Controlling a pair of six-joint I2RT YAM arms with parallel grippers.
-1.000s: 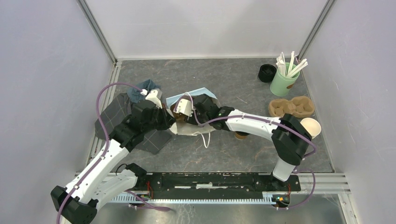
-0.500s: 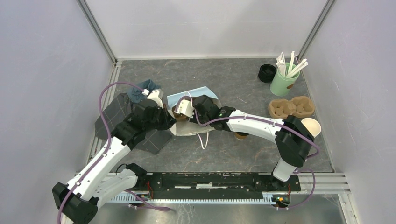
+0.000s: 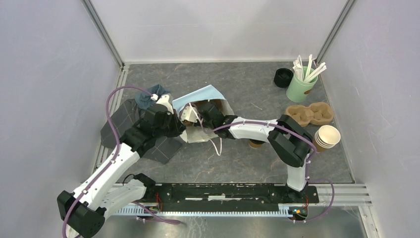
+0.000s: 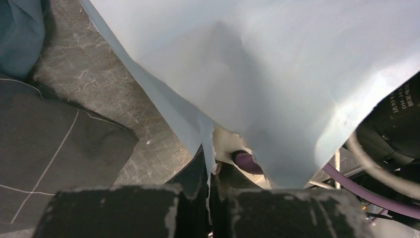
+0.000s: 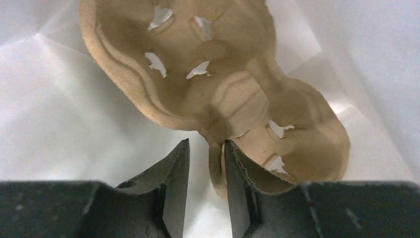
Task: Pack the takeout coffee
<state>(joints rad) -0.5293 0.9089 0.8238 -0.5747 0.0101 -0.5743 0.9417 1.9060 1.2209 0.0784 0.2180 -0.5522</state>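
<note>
Since the takeout coffee (image 3: pixel 255 144) is a paper cup, expect it to be light, thin-walled and easy to crush, with a lid that may pop. Take it gently round the body below the lid and keep it upright. It stands near the middle of the surface, mostly hidden under the right arm. Your left gripper (image 4: pixel 210 171) is clamped on the edge of the paper bag (image 4: pixel 277 74). Your right gripper (image 5: pixel 207 148) has its fingers narrowly apart about the rim of the pulp carrier (image 5: pixel 223 74); whether they pinch it, I cannot tell.

Robot lab cell, plain white walls (image 3: pixel 218 29), aluminium rails (image 3: pixel 103 32), grey table (image 3: pixel 247 84)
</note>
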